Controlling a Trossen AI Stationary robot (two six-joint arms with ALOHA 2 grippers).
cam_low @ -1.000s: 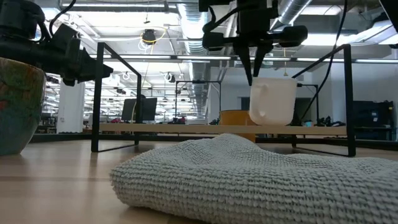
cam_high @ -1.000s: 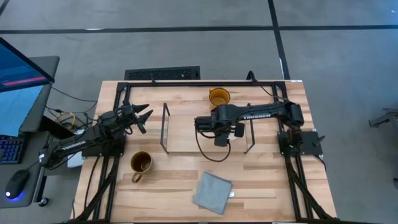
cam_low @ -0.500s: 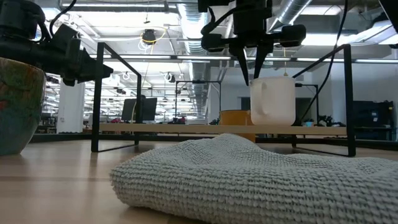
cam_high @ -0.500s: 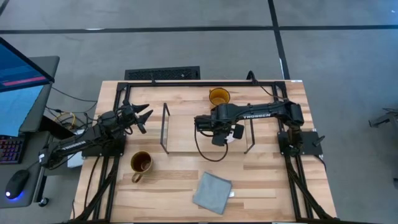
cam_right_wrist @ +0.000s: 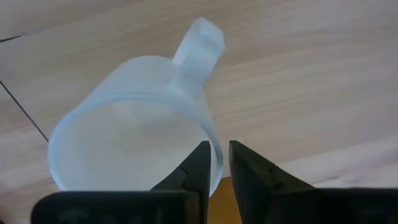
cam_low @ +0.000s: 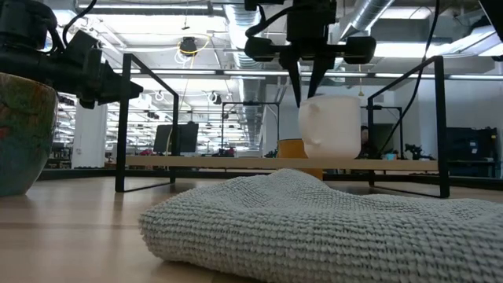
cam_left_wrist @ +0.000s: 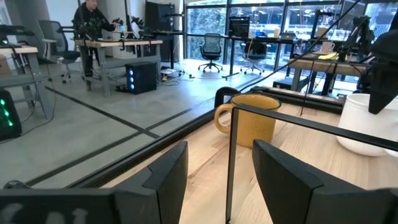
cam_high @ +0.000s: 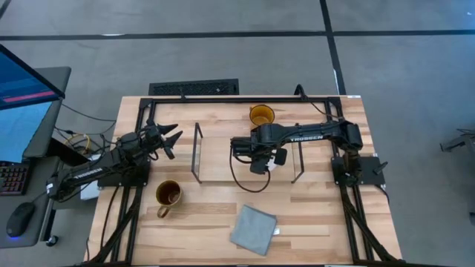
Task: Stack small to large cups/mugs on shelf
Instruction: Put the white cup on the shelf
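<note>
Left to right across the light-wood tabletop [cam_high: 208, 215]. The left gripper [cam_high: 168, 139] waits near the table's left edge, its two dark fingers spread and holding nothing. Just in front of it, toward the table's near edge, the brownish-tan handled mug with a dark inside [cam_high: 168, 194] stands upright on the tabletop, off the shelf. The low light-wood shelf board with thin black wire frames at both short ends [cam_high: 223, 159] lies at the table's middle. Over the shelf's right part, the right gripper [cam_high: 259, 165] hangs fingers-down, its jaws parted around the rim of the small white handled mug [cam_low: 330, 126]; in the low view the mug's base sits at or just above the board, and whether it touches cannot be told. Behind the shelf, the mustard-yellow opaque mug [cam_high: 260, 115] stands on the tabletop. A folded grey woven cloth [cam_high: 253, 228] lies near the front edge. Judged progress: early, the white mug being placed first; the mustard-yellow and tan mugs both remain to be moved onto the shelf.
</note>
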